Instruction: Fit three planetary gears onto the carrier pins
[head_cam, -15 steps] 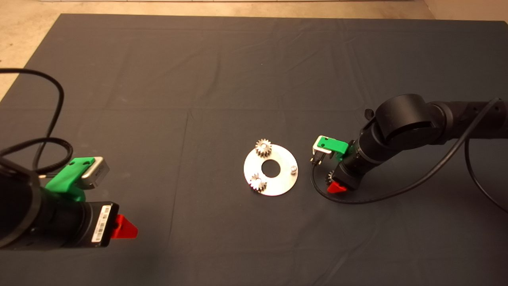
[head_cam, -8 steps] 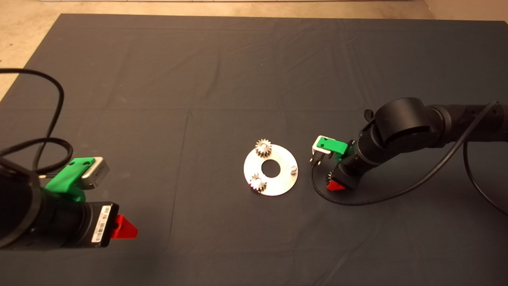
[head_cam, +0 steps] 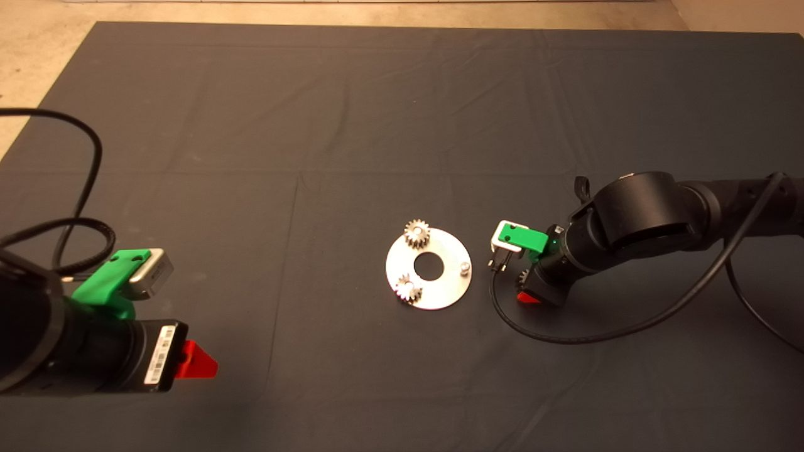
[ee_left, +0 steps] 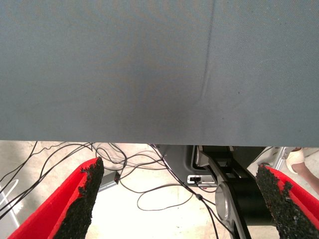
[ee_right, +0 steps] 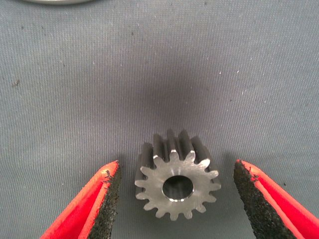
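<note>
Lying flat on the table (head_cam: pixel 352 113) just off the disc's (head_cam: pixel 443 285) right edge, with bare cloth all around, the loose gear (ee_right: pixel 176 182) points its hole straight up. The right tool (ee_right: pixel 176 199) straddles it with fingers (ee_right: pixel 102 199) partly open, touching nothing. Two gears (head_cam: pixel 416 233) (head_cam: pixel 408 289) sit on pins; one pin (head_cam: pixel 464 267) stands bare. The left tool (ee_left: pixel 182 199) waits wide open at the table's near left edge.

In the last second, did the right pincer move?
Yes. The right pincer closed partway over the loose gear. The disc stayed put.
</note>
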`<state>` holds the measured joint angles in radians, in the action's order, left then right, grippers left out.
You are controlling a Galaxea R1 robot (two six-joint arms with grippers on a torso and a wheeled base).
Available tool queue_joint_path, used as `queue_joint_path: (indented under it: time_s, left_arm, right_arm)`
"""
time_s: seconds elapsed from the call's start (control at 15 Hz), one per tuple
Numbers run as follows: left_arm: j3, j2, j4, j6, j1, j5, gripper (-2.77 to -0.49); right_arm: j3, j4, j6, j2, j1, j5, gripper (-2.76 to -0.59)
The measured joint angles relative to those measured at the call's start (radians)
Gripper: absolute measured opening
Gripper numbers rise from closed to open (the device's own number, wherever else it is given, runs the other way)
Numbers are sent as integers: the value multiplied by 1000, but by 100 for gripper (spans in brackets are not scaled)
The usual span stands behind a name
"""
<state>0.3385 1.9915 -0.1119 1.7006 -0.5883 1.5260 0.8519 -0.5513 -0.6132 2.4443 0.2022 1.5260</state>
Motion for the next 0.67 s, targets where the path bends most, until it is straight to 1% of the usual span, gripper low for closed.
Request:
queue_joint_path:
  time_s: [0.07,0.13,0.2,0.33,0.4,0.67]
  left_arm:
    - [0,0,0,0,0,0,-108]
    - [0,0,0,0,0,0,-108]
    - [0,0,0,0,0,0,-108]
    - [0,0,0,0,0,0,-108]
    - [0,0,0,0,0,0,-108]
    - [0,0,0,-1,0,0,-108]
  right_arm:
    - [0,0,0,0,0,0,-169]
    - [0,0,0,0,-1,0,-180]
    - [0,-1,0,0,-5,0,-184]
    - [0,-3,-1,0,-19,1,-184]
    - [0,-7,-2,0,-25,4,-184]
    - [13,-7,-6,0,-25,4,-184]
